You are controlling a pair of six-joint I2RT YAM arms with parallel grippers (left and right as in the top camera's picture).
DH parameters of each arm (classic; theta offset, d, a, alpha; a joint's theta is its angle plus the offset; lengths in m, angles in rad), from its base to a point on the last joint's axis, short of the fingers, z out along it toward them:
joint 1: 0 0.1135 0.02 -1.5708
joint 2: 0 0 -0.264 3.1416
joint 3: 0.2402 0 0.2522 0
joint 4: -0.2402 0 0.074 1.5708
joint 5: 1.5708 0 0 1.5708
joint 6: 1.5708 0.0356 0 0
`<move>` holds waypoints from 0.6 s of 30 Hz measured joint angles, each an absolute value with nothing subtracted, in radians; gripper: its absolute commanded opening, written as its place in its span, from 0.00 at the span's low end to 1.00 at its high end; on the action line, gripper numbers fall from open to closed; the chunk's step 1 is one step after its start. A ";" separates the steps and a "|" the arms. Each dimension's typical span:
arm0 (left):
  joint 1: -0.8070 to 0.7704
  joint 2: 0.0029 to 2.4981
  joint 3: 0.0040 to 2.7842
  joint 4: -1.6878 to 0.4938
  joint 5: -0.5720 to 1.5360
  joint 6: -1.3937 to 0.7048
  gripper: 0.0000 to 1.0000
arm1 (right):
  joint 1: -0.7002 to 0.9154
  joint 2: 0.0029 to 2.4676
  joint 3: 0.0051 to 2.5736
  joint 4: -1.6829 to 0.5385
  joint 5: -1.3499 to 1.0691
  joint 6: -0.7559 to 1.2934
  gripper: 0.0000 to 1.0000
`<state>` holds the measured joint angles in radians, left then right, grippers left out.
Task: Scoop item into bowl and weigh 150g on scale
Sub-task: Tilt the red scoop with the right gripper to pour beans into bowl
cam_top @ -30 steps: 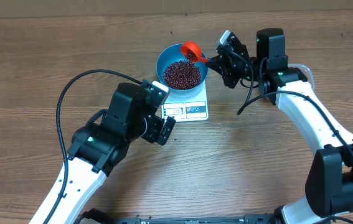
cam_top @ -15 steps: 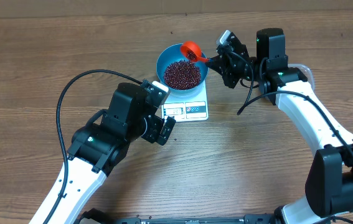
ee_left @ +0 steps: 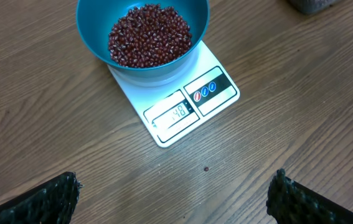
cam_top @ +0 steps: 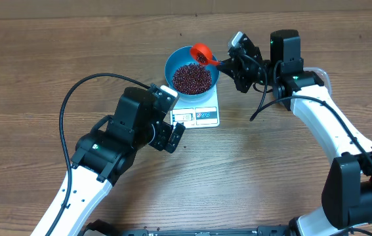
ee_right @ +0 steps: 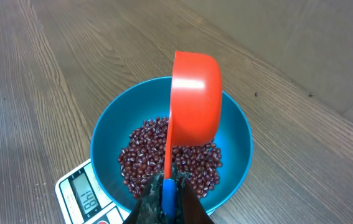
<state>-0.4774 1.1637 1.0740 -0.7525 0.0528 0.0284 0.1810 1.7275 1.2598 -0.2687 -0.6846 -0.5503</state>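
Observation:
The blue bowl (cam_top: 170, 65) stands on the white scale (cam_top: 202, 117), with a heap of dark red-brown beans (cam_top: 191, 78) inside. In the left wrist view the scale (ee_left: 188, 109) displays 148 below the bowl (ee_left: 95, 37). My right gripper (ee_right: 169, 196) is shut on the blue handle of an orange scoop (ee_right: 195, 102), which is tipped on its side over the beans (ee_right: 142, 155) at the bowl's far rim. My left gripper (ee_left: 173, 193) hangs open over bare table just in front of the scale, its fingers (ee_left: 51, 199) wide apart and holding nothing.
A stray bean (ee_left: 206, 168) lies on the wood in front of the scale, and another (cam_top: 181, 35) lies behind the bowl. The left arm's black cable (cam_top: 74, 92) loops over the table to the left. The right arm (cam_top: 317, 124) reaches in from the right.

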 measured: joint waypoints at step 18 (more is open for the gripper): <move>-0.477 1.164 1.074 -0.752 0.053 0.028 1.00 | 0.181 1.728 1.260 -0.263 -0.684 -0.550 0.04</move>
